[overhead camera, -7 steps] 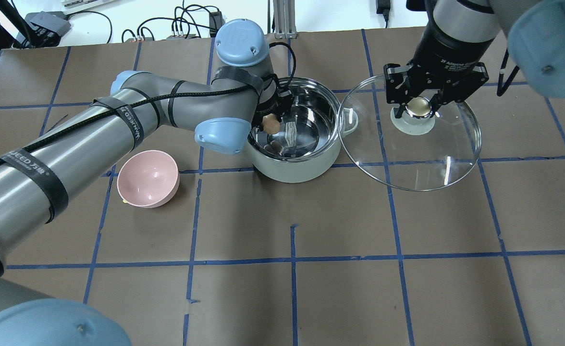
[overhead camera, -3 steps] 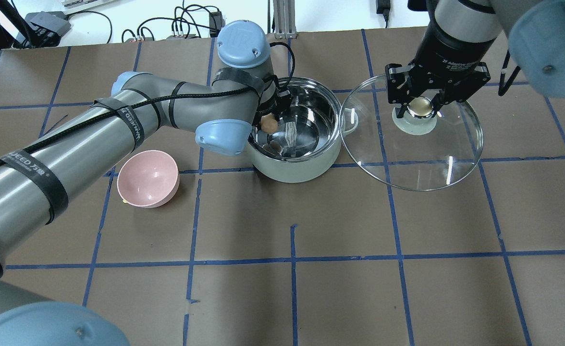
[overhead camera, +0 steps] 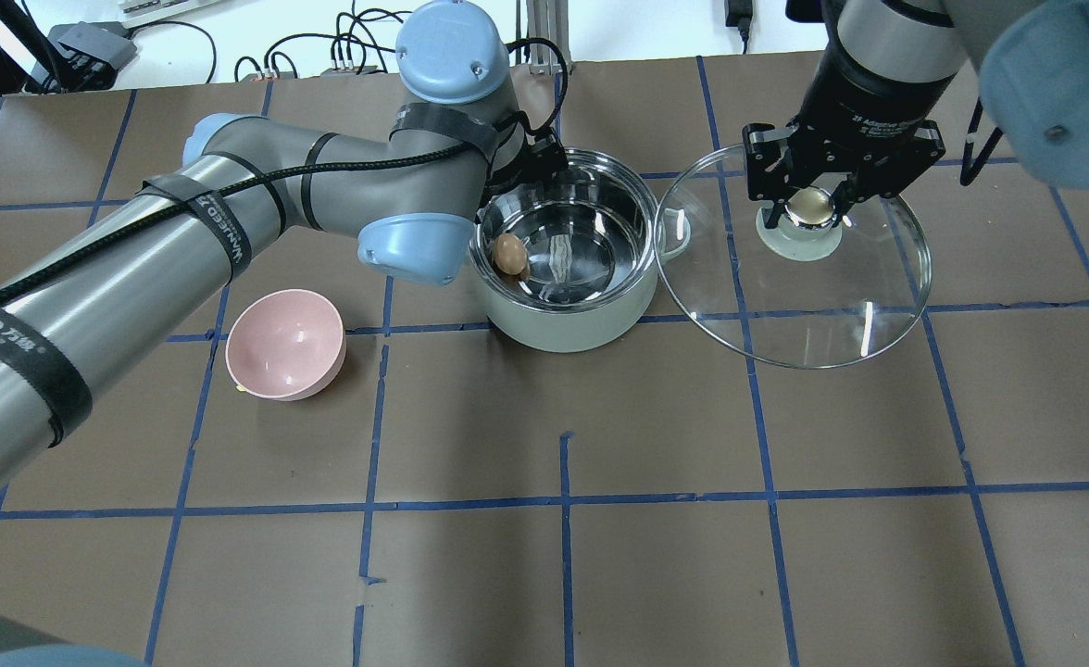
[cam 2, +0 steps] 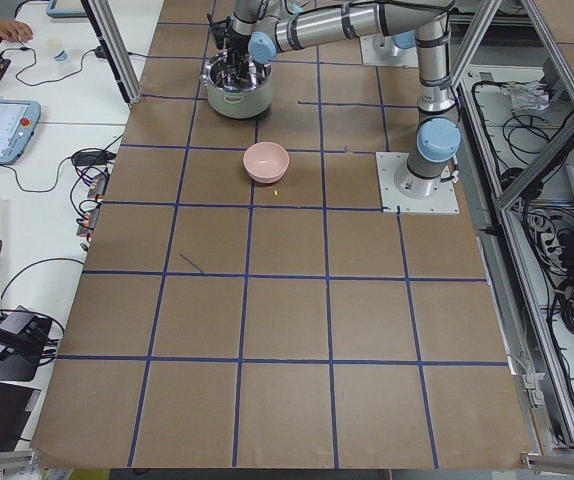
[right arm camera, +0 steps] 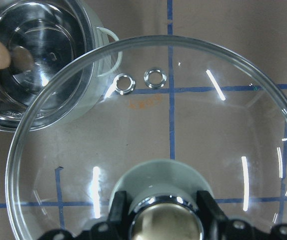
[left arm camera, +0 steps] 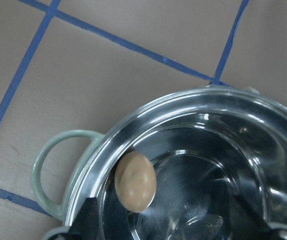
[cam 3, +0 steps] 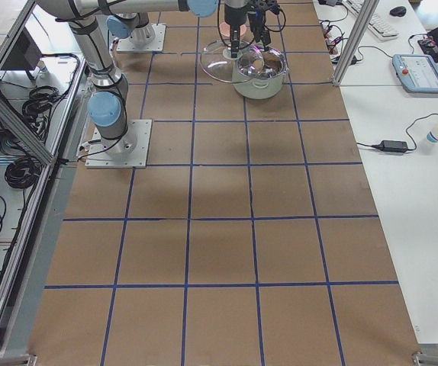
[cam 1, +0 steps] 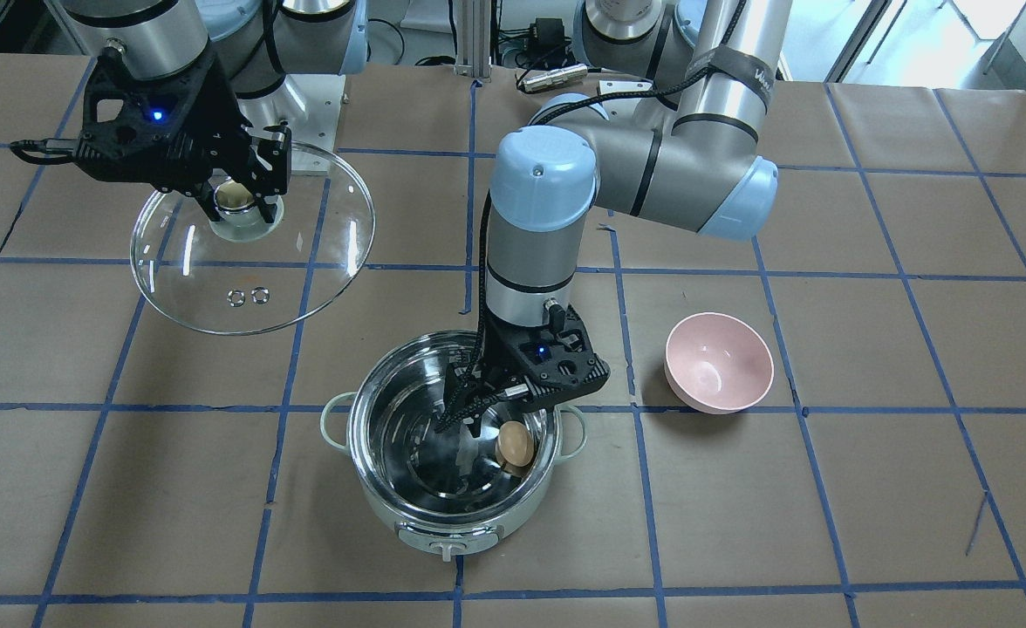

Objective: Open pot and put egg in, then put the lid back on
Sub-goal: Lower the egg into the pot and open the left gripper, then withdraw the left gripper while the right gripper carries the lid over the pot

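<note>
The tan oval egg (overhead camera: 508, 255) lies inside the mint-green steel-lined pot (overhead camera: 568, 324), against its wall; left claw (cam 1: 478, 417) spread above it; right claw (overhead camera: 808, 206) pinches the knob of the clear domed glass lid (overhead camera: 822, 306) alongside.

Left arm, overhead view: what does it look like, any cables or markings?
The left arm is a silver-grey tube with pale blue joint caps, black straps binding a black cable along it, and white lettering on the straps.
</note>
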You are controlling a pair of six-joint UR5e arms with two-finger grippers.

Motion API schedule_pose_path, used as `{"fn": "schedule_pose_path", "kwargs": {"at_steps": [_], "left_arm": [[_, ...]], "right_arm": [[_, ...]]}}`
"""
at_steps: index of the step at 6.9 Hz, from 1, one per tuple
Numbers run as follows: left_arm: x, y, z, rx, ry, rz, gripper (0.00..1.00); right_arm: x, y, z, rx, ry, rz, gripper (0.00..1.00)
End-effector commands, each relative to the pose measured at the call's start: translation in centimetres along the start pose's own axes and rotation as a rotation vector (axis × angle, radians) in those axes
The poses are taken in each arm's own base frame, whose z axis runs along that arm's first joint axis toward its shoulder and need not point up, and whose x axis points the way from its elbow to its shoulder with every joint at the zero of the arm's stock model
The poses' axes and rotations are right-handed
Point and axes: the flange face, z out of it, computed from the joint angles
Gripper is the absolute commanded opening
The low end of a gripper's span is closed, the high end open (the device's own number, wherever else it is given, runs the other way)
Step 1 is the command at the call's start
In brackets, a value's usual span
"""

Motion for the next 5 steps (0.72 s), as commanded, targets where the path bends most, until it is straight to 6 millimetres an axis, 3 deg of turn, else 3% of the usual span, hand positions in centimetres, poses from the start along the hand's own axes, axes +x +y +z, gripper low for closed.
{"fn": "schedule_pose_path", "kwargs": {"at_steps": [1, 2, 4, 5], "left_arm": [[-2.0, -1.7, -2.6, -0.01, -0.019, 0.012, 0.99], [-6.0, -4.3, -4.7, -0.05, -0.057, 0.039, 1.0], [-11.5, -4.7, -11.5, -0.146, -0.103, 0.101, 1.0], [-14.9, -4.5, -14.9, -0.204, -0.129, 0.147, 1.0]], "right_arm": [[0.2, -0.1, 0.0, -0.002, 0.001, 0.007, 0.05], [0.0, -0.5, -0.1, 0.007, 0.043, -0.005, 0.05], [-1.1, -3.1, -0.1, 0.021, 0.039, -0.018, 0.05], [-4.7, -6.0, 2.2, 0.061, 0.023, -0.01, 0.05]]}}
